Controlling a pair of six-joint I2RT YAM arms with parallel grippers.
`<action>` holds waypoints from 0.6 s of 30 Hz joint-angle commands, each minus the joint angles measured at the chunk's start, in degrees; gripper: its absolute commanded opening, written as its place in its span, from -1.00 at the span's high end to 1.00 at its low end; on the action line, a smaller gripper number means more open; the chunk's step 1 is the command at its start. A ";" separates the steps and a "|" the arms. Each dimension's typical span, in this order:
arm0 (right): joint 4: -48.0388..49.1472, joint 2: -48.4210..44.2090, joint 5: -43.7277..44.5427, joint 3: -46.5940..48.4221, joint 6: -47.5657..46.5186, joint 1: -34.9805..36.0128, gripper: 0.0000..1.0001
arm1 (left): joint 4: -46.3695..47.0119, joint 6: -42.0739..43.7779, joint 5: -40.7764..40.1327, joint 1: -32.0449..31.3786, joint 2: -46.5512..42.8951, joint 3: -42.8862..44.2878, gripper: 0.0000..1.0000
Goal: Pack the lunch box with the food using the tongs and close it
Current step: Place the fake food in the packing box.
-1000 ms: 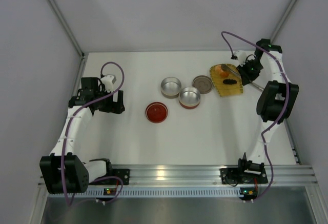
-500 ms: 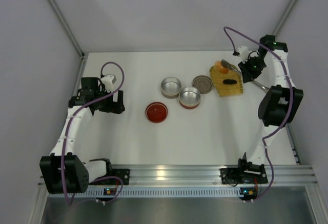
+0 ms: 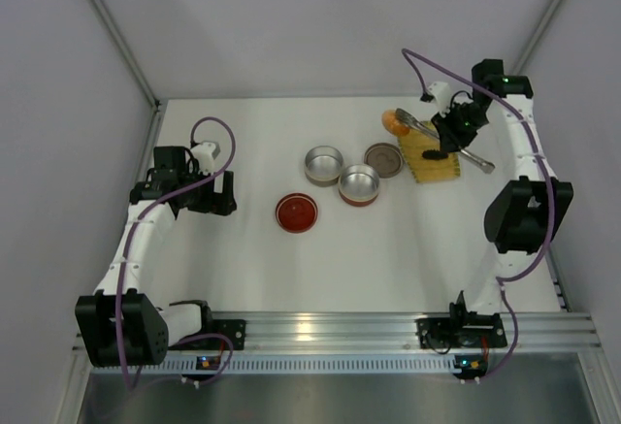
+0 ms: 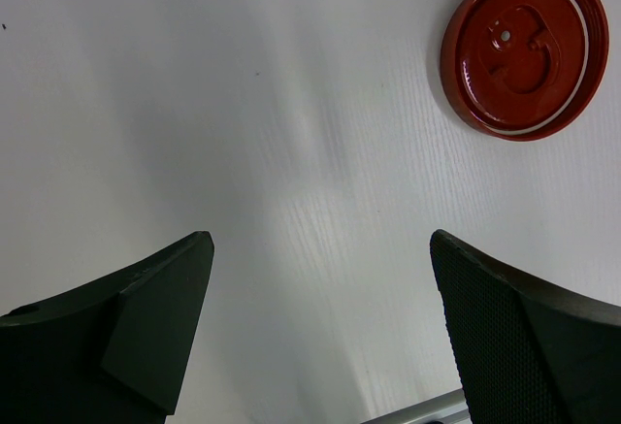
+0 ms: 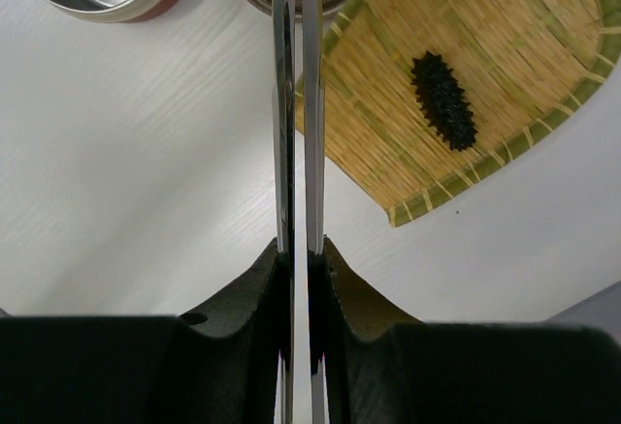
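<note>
Two pieces of food sit apart. The round orange piece (image 3: 392,120) is at the tips of the tongs (image 5: 310,75), close to the far edge of the table (image 4: 194,104) and just off the woven tray (image 5: 514,16). The black piece (image 5: 444,101) lies on that tray. The right gripper (image 3: 454,131) has its fingers clamped on the tongs' two arms, pressing them almost together (whether the tips truly pinch the orange piece is hard to tell). The left gripper (image 4: 320,244), fingers spread wide and holding nothing, hangs over bare table near the left edge, with a red lid (image 4: 524,50) nearby.
</note>
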 commanded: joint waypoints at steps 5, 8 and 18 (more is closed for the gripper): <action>-0.21 -3.55 -1.89 -1.62 4.20 9.39 1.00 | 1.88 -0.21 0.65 -0.09 0.77 1.30 -0.96; 1.11 -3.29 -1.45 -1.97 5.96 12.73 1.00 | 2.14 -0.21 0.57 -0.09 0.68 1.12 -0.96; 6.91 -0.65 -0.92 -3.64 11.50 21.52 1.00 | 3.20 -0.03 0.21 -0.09 0.85 -0.29 -0.96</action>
